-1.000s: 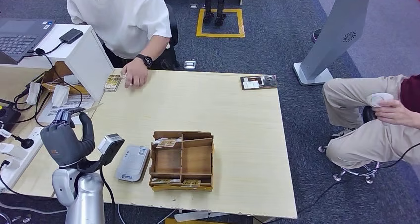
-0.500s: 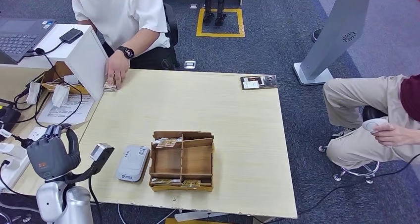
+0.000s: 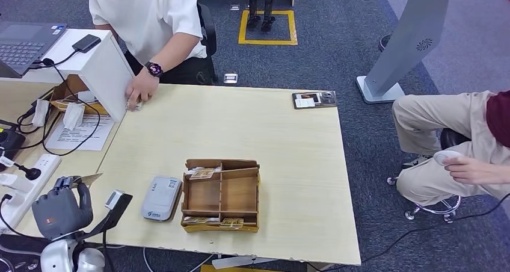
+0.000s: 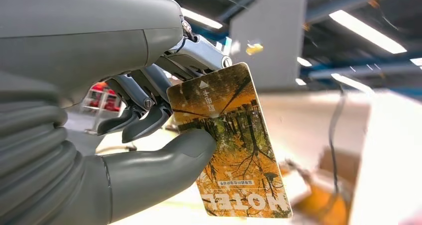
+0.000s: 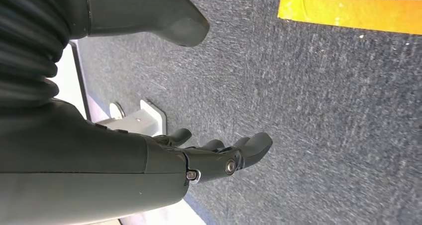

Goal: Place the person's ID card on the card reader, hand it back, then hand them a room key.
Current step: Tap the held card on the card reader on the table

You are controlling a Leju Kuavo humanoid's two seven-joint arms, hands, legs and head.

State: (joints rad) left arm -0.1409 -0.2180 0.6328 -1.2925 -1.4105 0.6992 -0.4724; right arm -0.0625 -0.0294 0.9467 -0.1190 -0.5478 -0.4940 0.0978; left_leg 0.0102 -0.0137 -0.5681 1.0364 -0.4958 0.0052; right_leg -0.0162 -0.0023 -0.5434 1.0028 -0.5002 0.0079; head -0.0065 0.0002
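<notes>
One room key (image 4: 231,150) sits pinched in our left hand (image 3: 58,209), low by the counter (image 3: 270,139) corner. We think the key hand-over is in hand; next we must reach toward the person (image 3: 144,19). Our right hand (image 5: 209,158) hangs loose, holding nothing.

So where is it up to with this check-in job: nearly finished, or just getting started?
Late on, I'd judge. The left hand pinches an orange hotel-printed room key between thumb and fingers, low by the table's near corner. The card reader lies bare. The person's hand rests on something small at the far edge, perhaps the returned ID. Left: passing the key across. The right hand hangs open above the floor.
</notes>
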